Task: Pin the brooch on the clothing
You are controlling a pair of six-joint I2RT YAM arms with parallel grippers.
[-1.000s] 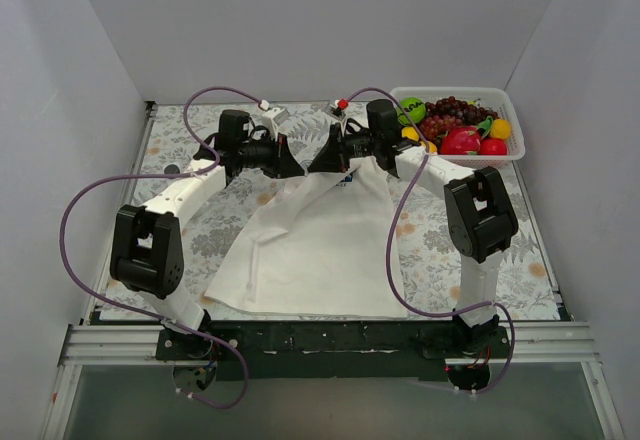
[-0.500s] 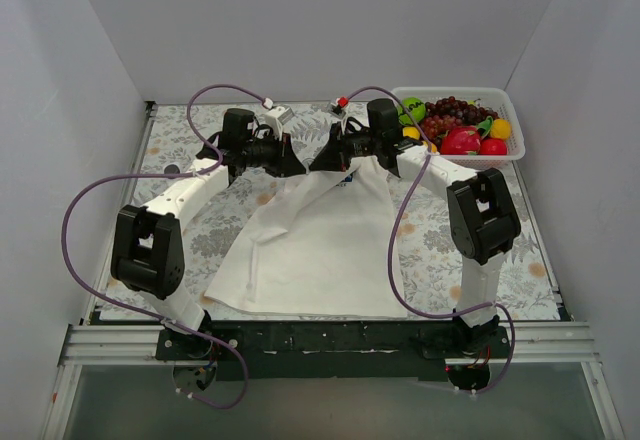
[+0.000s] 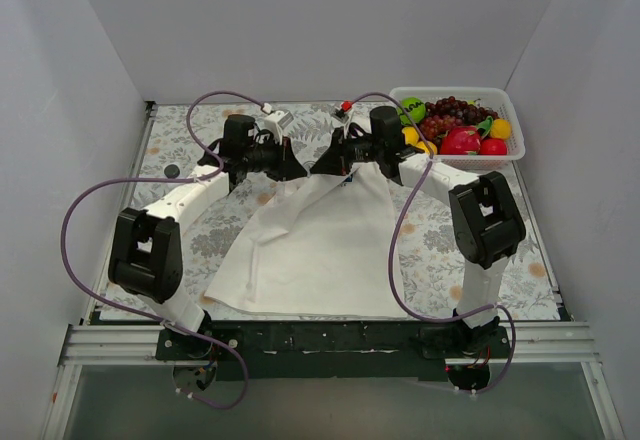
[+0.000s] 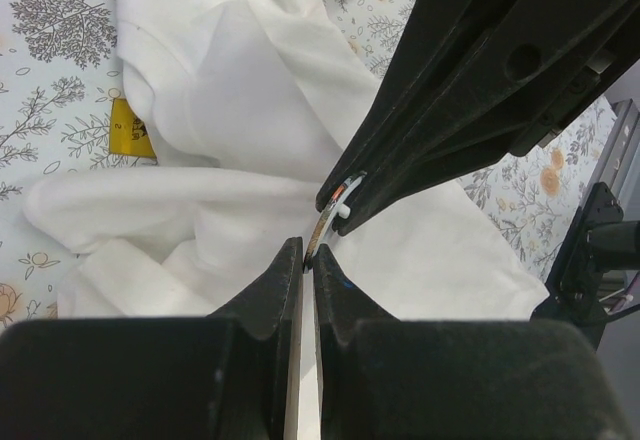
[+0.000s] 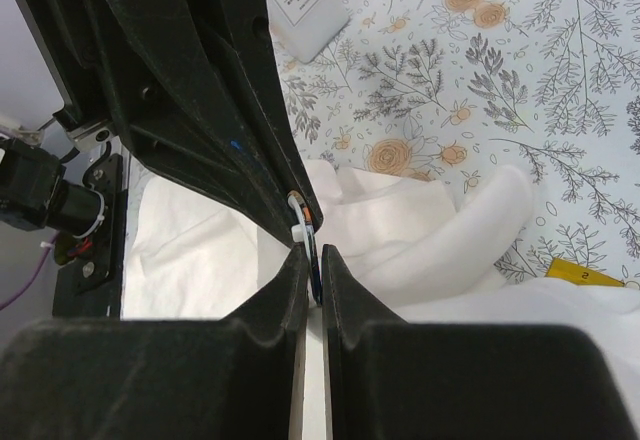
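Note:
The clothing (image 3: 310,240), a white T-shirt, lies on the floral cloth, and its upper part is drawn up into a peak where my two grippers meet tip to tip. The brooch (image 4: 322,230) shows edge-on as a thin dark disc (image 5: 315,255) with a small white and orange piece on it. My left gripper (image 3: 300,168) (image 4: 309,255) is shut on one edge of it. My right gripper (image 3: 318,166) (image 5: 313,258) is shut on the opposite edge. White shirt folds (image 4: 250,90) (image 5: 420,230) lie beneath both pairs of fingers.
A white basket (image 3: 455,90) of toy fruit stands at the back right. A small white camera housing sits on my left gripper. A small dark thing (image 3: 172,171) sits at the left. The shirt's yellow label (image 4: 130,128) shows. White walls enclose the floral cloth (image 3: 440,240).
Both grippers, still tip to tip, have hardly moved, and the shirt's peak has stayed in place. Neither grip has changed.

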